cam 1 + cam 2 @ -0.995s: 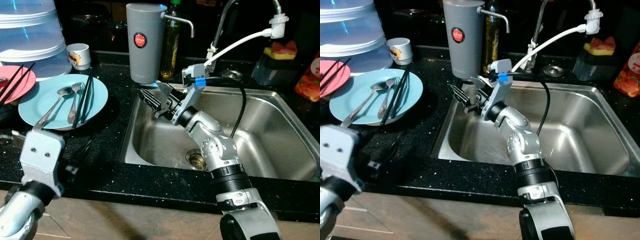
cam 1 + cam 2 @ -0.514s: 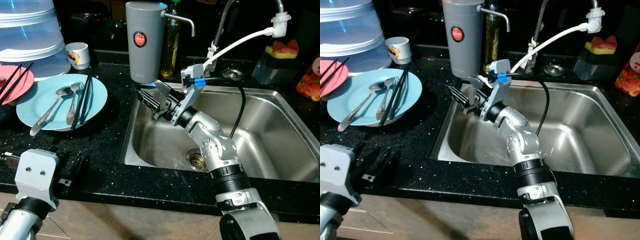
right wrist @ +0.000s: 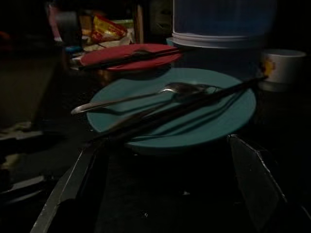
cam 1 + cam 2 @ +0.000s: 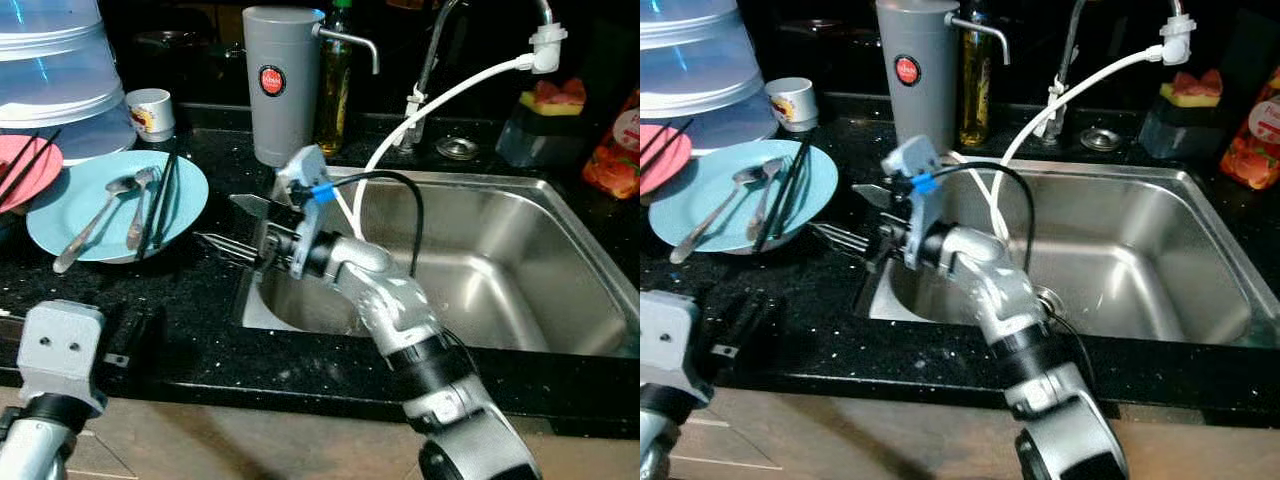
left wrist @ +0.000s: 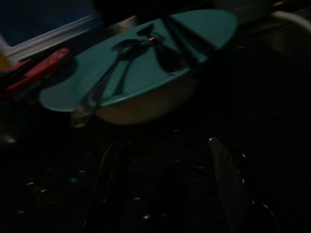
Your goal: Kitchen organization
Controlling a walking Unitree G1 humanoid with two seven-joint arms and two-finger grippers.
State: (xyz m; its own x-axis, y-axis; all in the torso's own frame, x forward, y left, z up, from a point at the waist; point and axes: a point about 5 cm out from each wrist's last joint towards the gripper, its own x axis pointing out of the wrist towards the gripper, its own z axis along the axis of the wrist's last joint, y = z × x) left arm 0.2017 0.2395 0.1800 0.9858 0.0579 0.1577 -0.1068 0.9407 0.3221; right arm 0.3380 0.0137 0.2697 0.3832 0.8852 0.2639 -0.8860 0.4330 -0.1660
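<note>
A blue plate [image 4: 192,195] on the black counter left of the sink holds a spoon [image 4: 95,225], a fork [image 4: 138,210] and black chopsticks [image 4: 160,200]. My right gripper [image 4: 233,223] is open and empty, reaching over the sink's left rim and pointing at the plate from a short way off. In the right wrist view the plate [image 3: 214,126] lies just beyond the spread fingers [image 3: 73,179]. My left gripper [image 4: 135,338] is open and empty, low at the counter's front edge, with the plate [image 5: 146,82] ahead of it.
A pink plate [image 4: 25,165] with chopsticks lies at the far left. Stacked clear containers [image 4: 55,70] and a cup [image 4: 150,112] stand behind it. A grey canister [image 4: 275,85], an oil bottle [image 4: 335,80] and a faucet [image 4: 430,60] line the back of the steel sink [image 4: 520,250].
My right gripper has swung left from the sink's back left corner out over the counter toward the blue plate. The left arm has dropped lower toward the counter's front edge.
</note>
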